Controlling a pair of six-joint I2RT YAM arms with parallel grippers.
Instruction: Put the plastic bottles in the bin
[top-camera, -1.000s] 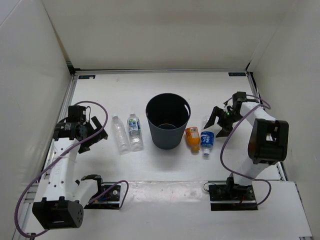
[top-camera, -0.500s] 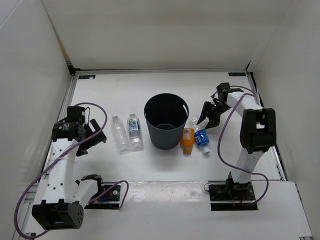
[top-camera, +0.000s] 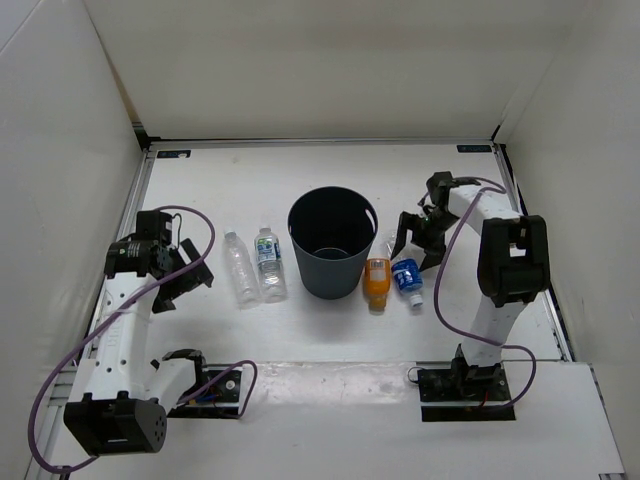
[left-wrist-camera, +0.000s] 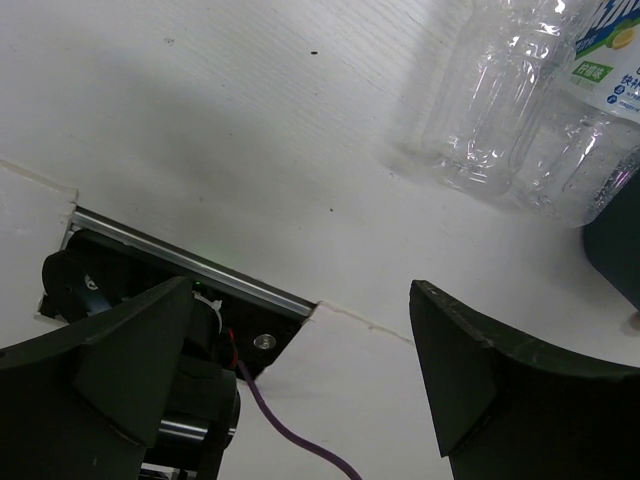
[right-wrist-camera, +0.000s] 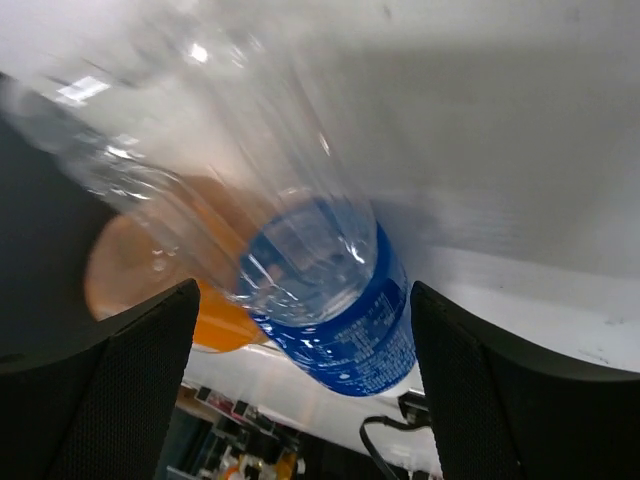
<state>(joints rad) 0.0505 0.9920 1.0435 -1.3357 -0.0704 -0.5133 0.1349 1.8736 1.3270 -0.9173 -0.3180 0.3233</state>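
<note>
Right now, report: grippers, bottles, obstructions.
Left gripper open, holding nothing. Right gripper open over blue-label bottle. No bottle in bin. Orange bottle close beside the blue-label one.

Worktop (left-wrist-camera: 250, 120): white, matt, faintly grained and speckled. Plain bottle (left-wrist-camera: 495, 90): clear, glossy, ribbed plastic. The labelled bottle (left-wrist-camera: 590, 120) is of the same plastic, with a printed film label. Blue-labelled bottle (right-wrist-camera: 335, 305): clear plastic under a shiny blue wrap. Orange bottle (top-camera: 377, 281): smooth orange plastic. Bin (top-camera: 335, 278): dark grey-blue plastic, smooth, with a dull sheen. Left claw (left-wrist-camera: 300, 290): matt black plastic. Right claw (right-wrist-camera: 303, 290): black, its pads (right-wrist-camera: 130, 400) finely cross-hatched. Rail (left-wrist-camera: 180, 262): brushed metal. Cable (left-wrist-camera: 290, 440): smooth purple sheath.
</note>
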